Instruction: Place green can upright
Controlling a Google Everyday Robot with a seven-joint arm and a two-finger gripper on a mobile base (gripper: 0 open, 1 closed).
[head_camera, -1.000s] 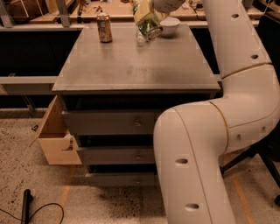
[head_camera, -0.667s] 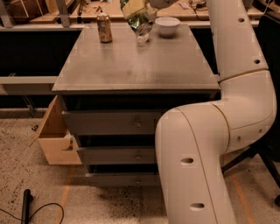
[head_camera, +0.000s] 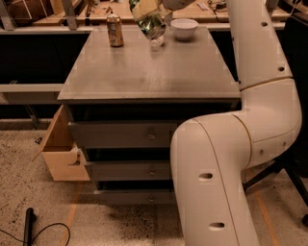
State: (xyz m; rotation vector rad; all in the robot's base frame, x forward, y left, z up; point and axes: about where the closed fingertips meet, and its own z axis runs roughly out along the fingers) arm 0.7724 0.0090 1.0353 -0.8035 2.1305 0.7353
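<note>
The green can, with a dark green patterned label, hangs tilted over the far edge of the grey tabletop. My gripper reaches in from the top edge and is shut on the can's upper part, with a pale finger lying across it. The can's lower end is just above the table. A small clear object lies on the table right under it; I cannot tell what it is.
An orange-gold can stands upright at the far left of the table. A white bowl sits at the far right. My white arm fills the right side. An open cardboard box stands at the lower left.
My gripper has carried the tilted green can to the left, away from the white bowl, then nearly stopped. The orange-gold can and bowl have not moved.
</note>
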